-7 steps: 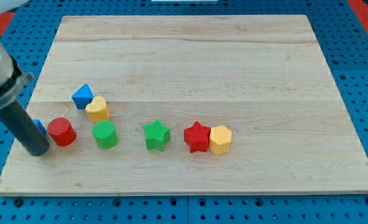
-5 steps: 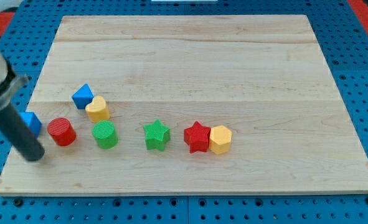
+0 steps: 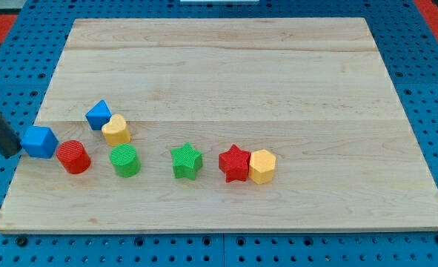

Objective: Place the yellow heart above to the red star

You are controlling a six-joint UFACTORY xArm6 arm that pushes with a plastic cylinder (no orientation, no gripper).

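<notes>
A pale wooden board (image 3: 226,74) lay on a blue pegboard surface (image 3: 433,89), with eight small coloured blocks gathered in its lower-left half; my tip (image 3: 11,152) stood at the view's far left edge, just off the board's left side and right beside a blue block (image 3: 38,141), though whether it touched that block could not be told; being a bare rod, it had nothing to open or close and held nothing. The yellow heart (image 3: 115,129) sat left of centre, touching a blue triangle (image 3: 98,114) at its upper left, with a green cylinder (image 3: 124,160) just below it and a red cylinder (image 3: 73,156) near its lower left. The red star (image 3: 234,163) sat well apart toward the view's right, touching a yellow hexagon (image 3: 262,166) on its right side; a green star (image 3: 186,161) lay between the two groups. The heart looked small, rigid and light, likely to slide easily on smooth wood and to pivot if struck off-centre; a push was best placed squarely on its left side, sending it right, along a line above the green star, toward the bare wood above the red star.
</notes>
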